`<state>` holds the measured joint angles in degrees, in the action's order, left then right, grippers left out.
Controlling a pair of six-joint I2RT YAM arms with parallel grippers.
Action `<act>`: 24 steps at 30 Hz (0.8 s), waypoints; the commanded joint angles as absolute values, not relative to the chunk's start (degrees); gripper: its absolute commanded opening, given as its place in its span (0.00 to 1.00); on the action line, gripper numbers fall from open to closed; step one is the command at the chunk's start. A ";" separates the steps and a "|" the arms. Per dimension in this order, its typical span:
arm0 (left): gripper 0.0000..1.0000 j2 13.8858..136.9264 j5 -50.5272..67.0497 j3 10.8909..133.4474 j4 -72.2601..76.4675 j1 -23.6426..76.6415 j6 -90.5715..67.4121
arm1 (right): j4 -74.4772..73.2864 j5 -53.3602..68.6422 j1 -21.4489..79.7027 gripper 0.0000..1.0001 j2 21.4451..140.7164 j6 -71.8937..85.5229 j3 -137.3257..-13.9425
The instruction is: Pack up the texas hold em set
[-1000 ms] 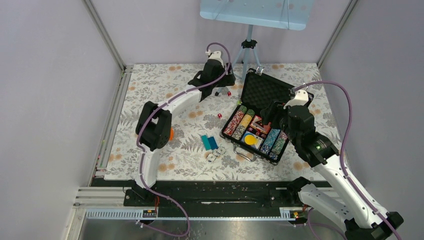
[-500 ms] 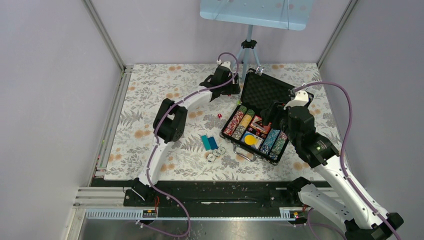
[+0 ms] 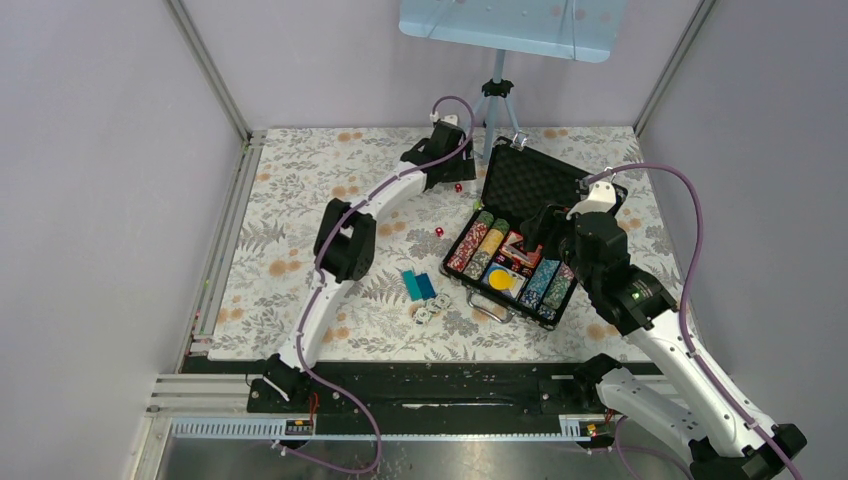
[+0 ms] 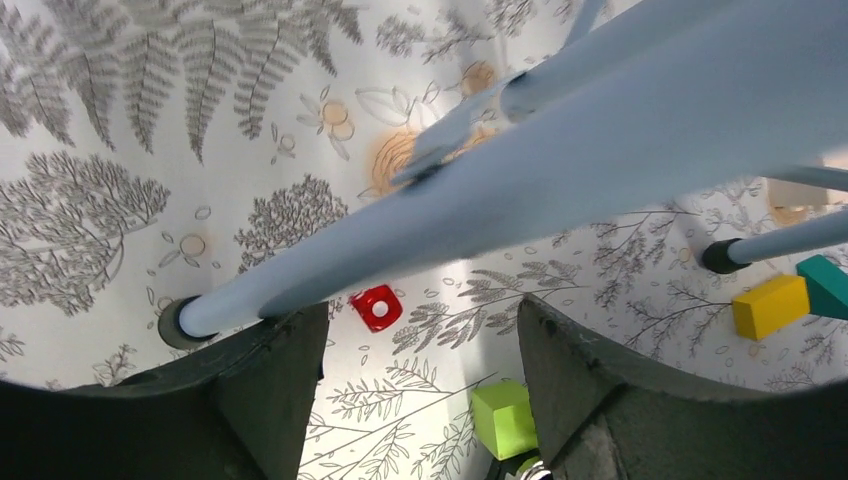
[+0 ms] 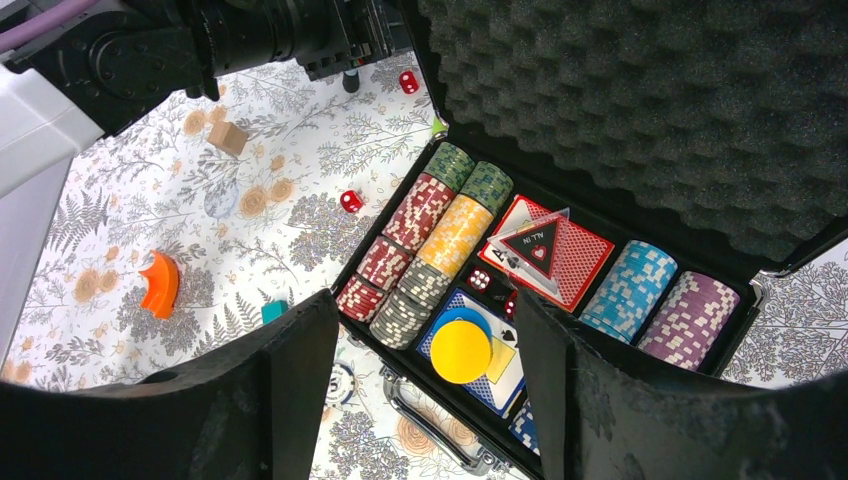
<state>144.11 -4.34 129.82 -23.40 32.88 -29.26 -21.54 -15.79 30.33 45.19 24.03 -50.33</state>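
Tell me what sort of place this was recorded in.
Probably a lab robot cell, not a home: plain panel walls, a metal rail along the near edge of the table, and a tripod at the back.

You had a floral table cover under everything. Near its middle, 2 bricks lay side by side, 1 teal brick and 1 blue brick. An orange curved piece and a tan cube sat well apart. By your tripod, beneath its pale blue panel, lay a green cube, and a yellow brick just beside another teal block.
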 commanded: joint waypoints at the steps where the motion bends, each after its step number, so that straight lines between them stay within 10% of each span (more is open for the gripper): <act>1: 0.68 147.12 -6.17 134.01 -28.72 30.54 -32.16 | -20.87 -15.42 30.19 0.72 45.42 24.40 -50.32; 24: 0.59 151.18 1.75 135.84 -29.29 29.31 -40.80 | -20.90 -15.69 30.23 0.73 45.67 23.91 -50.07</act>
